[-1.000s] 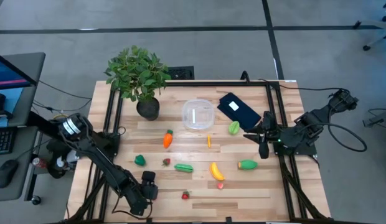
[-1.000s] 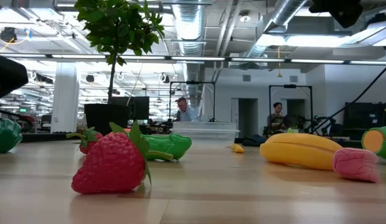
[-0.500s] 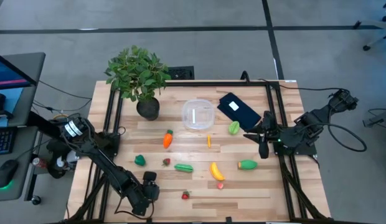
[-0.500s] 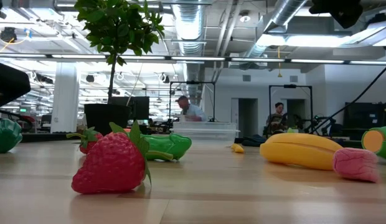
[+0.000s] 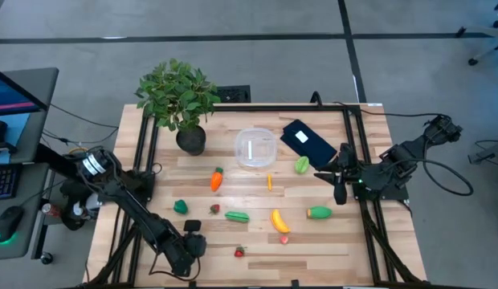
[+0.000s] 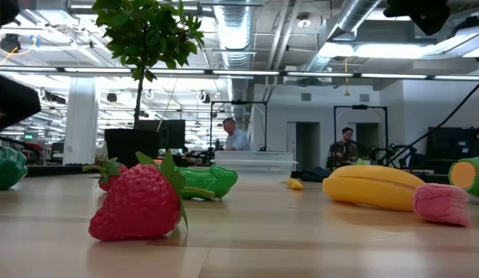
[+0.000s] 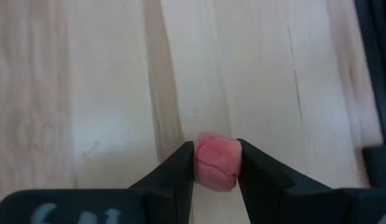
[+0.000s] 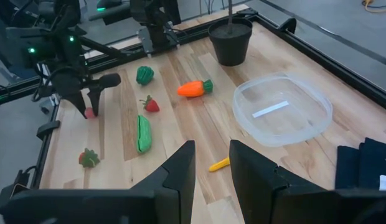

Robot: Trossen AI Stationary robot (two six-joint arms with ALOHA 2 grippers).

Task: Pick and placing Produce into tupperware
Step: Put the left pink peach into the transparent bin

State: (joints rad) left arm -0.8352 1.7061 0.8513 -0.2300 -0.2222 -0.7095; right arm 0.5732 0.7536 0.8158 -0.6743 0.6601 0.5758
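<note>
At the near left corner of the bench [image 5: 313, 249], your left gripper [image 7: 216, 163] has its jaws pinched on a small pink piece [image 7: 216, 160]; both wrist views show this, though from above that gripper [image 5: 191, 245] hides what it holds. The right wrist view catches the same gripper [image 8: 91, 102] from across the bench, tips down with the pink piece [image 8: 89, 113] at the wood. Your right gripper [image 5: 339, 191] waits at the right side of the bench near the flat black rectangle [image 5: 307, 140]; its jaws stand a little apart with nothing between them, as its own wrist view [image 8: 211, 158] shows. The tupperware [image 5: 255, 148] sits toward the far middle of the bench, holding only a white strip as far as you can see, beside the potted plant [image 5: 180, 100]. From above you see the carrot [image 5: 217, 178], a small orange stick [image 5: 270, 181], a light green piece [image 5: 302, 165], a dark green piece [image 5: 180, 206], a long green pod [image 5: 237, 215], the banana [image 5: 279, 219] with a pink bit [image 5: 284, 238] just beside it, a green and orange piece [image 5: 319, 213], and two strawberries [image 5: 214, 209] [image 5: 239, 252]. The low view puts the near strawberry [image 6: 139, 202] large in front, the banana [image 6: 375, 188] to its right. Pale wooden planks make up the bench top, framed by black rails. Beyond it lies an open workshop with ceiling ducts, and two people [image 6: 233, 136] sit far off.
</note>
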